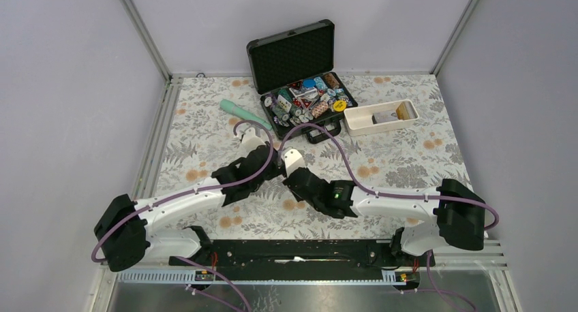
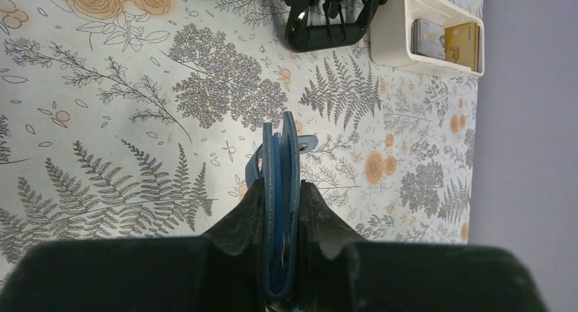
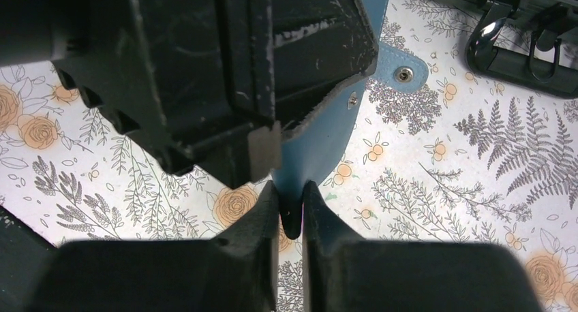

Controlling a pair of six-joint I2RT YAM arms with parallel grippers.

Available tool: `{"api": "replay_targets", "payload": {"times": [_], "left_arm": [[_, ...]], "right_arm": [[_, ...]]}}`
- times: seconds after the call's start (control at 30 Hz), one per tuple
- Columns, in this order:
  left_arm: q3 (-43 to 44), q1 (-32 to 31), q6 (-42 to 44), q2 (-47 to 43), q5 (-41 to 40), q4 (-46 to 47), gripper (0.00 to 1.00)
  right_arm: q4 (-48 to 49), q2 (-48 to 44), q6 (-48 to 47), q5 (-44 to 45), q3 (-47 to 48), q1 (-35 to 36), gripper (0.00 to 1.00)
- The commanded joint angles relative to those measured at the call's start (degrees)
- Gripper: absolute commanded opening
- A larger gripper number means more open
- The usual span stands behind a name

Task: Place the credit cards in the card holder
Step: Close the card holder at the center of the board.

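Observation:
The teal-blue card holder [image 2: 281,148] hangs folded above the floral table, held from two sides. My left gripper [image 2: 281,186] is shut on it, squeezing its folded leaves edge-on. My right gripper [image 3: 292,189] is shut on a lower corner of the card holder [image 3: 320,148], whose snap tab [image 3: 405,73] sticks out to the right. In the top view the two grippers meet at mid-table and hide the holder. A silver-grey credit card [image 2: 428,38] and an orange-gold one [image 2: 462,43] stand in the white tray [image 1: 354,121].
A black foam-lined case [image 1: 300,87] full of poker chips lies open at the back, its handle [image 2: 327,26] toward the grippers. A pale green tube [image 1: 238,112] lies left of the case. The cell's walls close in the table on both sides.

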Motion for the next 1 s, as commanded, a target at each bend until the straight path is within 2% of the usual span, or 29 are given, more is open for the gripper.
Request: {"api": "replay_targets", "payload": {"times": [0.0,0.13,0.27,0.4,0.57,0.77,0.97], "left_arm": [[-0.8,0.7,-1.1,-1.7,1.9,3.3,0.0],[-1.6,3.4,1.2,-3.0,3.9,3.9,0.0],[-3.7,7.3,8.0,-5.7,10.1,8.7,0.0],[-8.7,12.1,15.7,-10.4,21.9,17.4,0.0],[-12.7,16.5,24.0,-18.8,35.4,21.2,0.0],[-14.2,18.5,23.3,-26.6,48.4,23.5,0.0],[-14.8,18.6,17.8,-29.0,57.2,30.4,0.0]], "right_arm": [[4.5,-0.9,1.2,1.0,3.8,1.0,0.25],[4.0,-3.3,1.1,2.1,2.1,1.0,0.59],[2.3,-7.1,0.6,-0.3,-0.4,-0.5,0.8],[-0.8,-11.8,3.0,-15.3,-2.5,-9.9,0.82],[5.6,-17.5,6.6,-40.6,-6.4,-21.4,0.85],[25.4,-19.1,18.6,-64.1,-13.7,-28.9,0.86],[45.9,-18.5,33.3,-71.0,-19.8,-29.9,0.84]]}}
